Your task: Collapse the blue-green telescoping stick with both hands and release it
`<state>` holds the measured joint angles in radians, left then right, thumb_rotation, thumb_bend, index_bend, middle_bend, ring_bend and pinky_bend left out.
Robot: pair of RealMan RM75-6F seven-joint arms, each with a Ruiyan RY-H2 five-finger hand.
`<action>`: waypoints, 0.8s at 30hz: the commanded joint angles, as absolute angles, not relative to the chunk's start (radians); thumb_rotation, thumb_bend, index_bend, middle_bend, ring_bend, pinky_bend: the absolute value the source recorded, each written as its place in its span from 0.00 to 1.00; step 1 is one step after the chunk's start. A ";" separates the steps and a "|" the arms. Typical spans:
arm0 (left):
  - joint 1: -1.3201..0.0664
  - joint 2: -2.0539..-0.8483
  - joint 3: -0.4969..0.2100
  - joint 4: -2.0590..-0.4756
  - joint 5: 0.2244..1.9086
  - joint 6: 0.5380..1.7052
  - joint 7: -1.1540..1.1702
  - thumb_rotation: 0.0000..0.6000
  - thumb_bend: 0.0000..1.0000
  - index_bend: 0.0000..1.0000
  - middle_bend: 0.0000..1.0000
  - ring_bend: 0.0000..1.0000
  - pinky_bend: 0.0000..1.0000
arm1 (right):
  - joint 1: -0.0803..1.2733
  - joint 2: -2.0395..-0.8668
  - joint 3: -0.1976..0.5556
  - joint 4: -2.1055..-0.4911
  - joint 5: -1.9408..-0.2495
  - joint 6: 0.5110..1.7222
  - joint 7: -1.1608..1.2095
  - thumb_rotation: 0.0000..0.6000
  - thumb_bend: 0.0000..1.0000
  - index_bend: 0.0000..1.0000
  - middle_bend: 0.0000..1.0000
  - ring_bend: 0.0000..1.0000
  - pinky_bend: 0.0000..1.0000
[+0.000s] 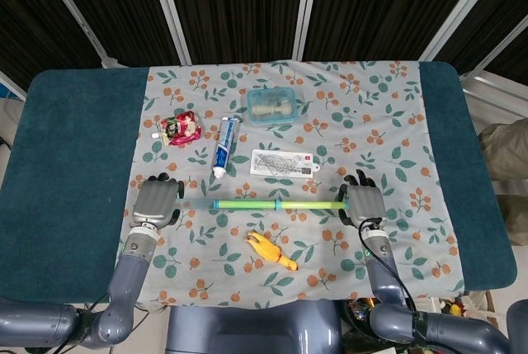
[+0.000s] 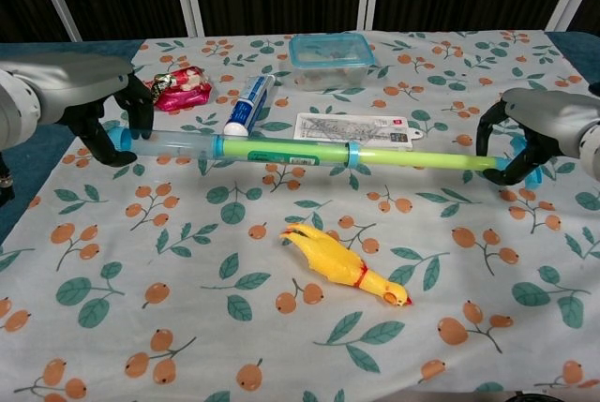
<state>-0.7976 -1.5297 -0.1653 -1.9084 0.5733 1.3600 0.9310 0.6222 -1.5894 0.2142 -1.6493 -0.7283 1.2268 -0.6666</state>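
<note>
The blue-green telescoping stick (image 1: pixel 264 204) (image 2: pixel 309 151) hangs level just above the flowered cloth, its clear blue tube on the left and its green rod on the right. My left hand (image 1: pixel 157 203) (image 2: pixel 98 102) grips the blue end cap. My right hand (image 1: pixel 362 202) (image 2: pixel 530 135) grips the cap at the green end. The green section now shows inside the blue tube.
A yellow rubber chicken (image 1: pixel 270 250) (image 2: pixel 345 265) lies in front of the stick. Behind the stick lie a toothpaste tube (image 1: pixel 224 146), a flat white packet (image 1: pixel 284 162), a red snack pouch (image 1: pixel 181 129) and a lidded clear box (image 1: pixel 272 106). The cloth (image 1: pixel 363 106) covers the middle of the blue table.
</note>
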 commanded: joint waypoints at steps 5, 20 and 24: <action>-0.821 -1.570 -0.179 -1.895 0.554 1.365 0.950 1.00 0.36 0.51 0.41 0.20 0.29 | 0.634 -1.611 0.216 -1.665 -0.723 1.235 -0.681 1.00 0.42 0.67 0.18 0.00 0.15; -0.871 -1.639 -0.208 -1.861 0.513 1.371 0.991 1.00 0.36 0.51 0.41 0.20 0.29 | 0.649 -1.633 0.224 -1.691 -0.712 1.245 -0.693 1.00 0.42 0.68 0.18 0.00 0.15; -0.878 -1.653 -0.211 -1.857 0.509 1.372 0.994 1.00 0.36 0.51 0.41 0.20 0.29 | 0.652 -1.637 0.218 -1.700 -0.718 1.248 -0.698 1.00 0.42 0.68 0.18 0.00 0.15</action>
<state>-0.8770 -1.6514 -0.2105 -1.8581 0.5097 1.3718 0.9931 0.6514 -1.6362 0.2191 -1.6984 -0.7164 1.2468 -0.6970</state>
